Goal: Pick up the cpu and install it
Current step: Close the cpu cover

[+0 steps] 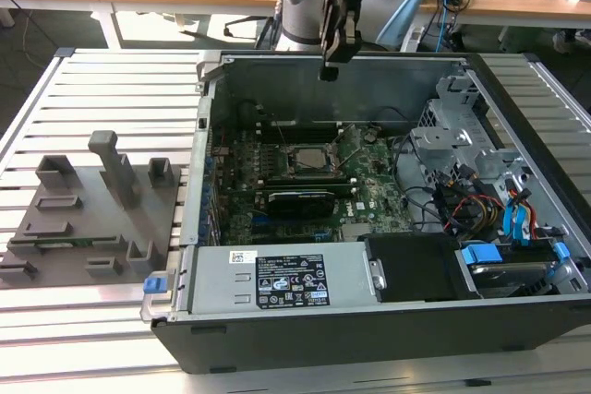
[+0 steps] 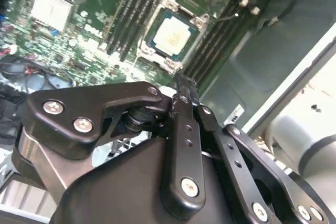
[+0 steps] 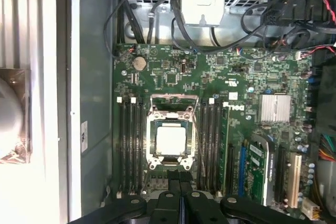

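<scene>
A black computer case (image 1: 369, 343) lies open on its side on the slatted metal worktop (image 1: 102, 66), toward the exterior view's right. A flat grey plastic fixture (image 1: 83, 219) with upright blocks and shallow pockets sits near the worktop's edge on the exterior view's left.

The floor of the case is a green motherboard (image 3: 173, 74), densely studded with small components. The cpu (image 3: 171, 140) sits in the socket (image 3: 152, 129) near the middle of the board. It is a small flat square with a pale, smooth metal top, lying level inside the socket's silvery, angular metal frame. Rows of long, narrow black memory slots (image 3: 131, 145) flank the socket on both sides. A finned silver heatsink (image 3: 274, 107) stands on the board well apart from it. Black cables (image 3: 121, 19) loop along the board's edge beside the perforated metal drive bays. A smooth grey metal box (image 1: 277, 279) with a white label runs along the case's near wall.

The gripper (image 1: 331, 73) is matt black, with linked bars joined by bright screw heads. It hangs above the case's far wall, raised clear of the board and apart from the cpu (image 1: 309, 160). In both wrist views its slim fingers (image 3: 175, 182) are pressed together with nothing between them, and the cpu (image 2: 173, 34) lies beyond their tips.
</scene>
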Available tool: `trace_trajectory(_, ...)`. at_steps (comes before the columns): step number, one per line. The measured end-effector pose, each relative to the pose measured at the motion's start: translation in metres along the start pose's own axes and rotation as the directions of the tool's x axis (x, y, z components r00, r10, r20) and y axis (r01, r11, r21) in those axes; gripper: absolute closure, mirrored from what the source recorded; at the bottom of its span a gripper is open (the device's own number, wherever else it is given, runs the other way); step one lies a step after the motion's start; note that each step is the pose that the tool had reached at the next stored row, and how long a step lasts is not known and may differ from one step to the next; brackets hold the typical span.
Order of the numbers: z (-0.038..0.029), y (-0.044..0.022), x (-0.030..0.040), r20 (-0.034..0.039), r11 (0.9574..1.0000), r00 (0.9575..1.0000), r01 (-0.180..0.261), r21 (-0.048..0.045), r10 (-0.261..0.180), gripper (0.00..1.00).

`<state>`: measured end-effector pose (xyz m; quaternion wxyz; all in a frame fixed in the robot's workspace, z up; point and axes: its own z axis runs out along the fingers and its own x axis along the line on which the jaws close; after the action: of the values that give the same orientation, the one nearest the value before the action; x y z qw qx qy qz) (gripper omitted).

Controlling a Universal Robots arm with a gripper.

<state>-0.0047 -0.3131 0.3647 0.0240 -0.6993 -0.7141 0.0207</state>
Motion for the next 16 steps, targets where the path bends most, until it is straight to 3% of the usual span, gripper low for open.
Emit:
trace_trajectory(1, 0.0, 0.0, -0.0012, -0.0195, 1.0, 0.9998, 0.001, -0.0005, -0.001, 0.89)
trace_trajectory(2, 0.0001, 0.0, -0.0016, -0.0318, 1.0, 0.9995, 0.002, -0.0008, -0.002, 0.89)
trace_trajectory(4, 0.0, 0.0008, -0.0016, -0.0318, 1.0, 0.9995, 0.002, -0.0007, -0.002, 0.89)
trace_trajectory(7, -0.0008, 0.0135, -0.0019, -0.0318, 1.0, 0.9995, 0.002, 0.0006, -0.002, 0.89)
trace_trajectory(16, -0.002, 0.0343, -0.0023, -0.0318, 1.0, 0.9995, 0.002, 0.0014, -0.002, 0.89)
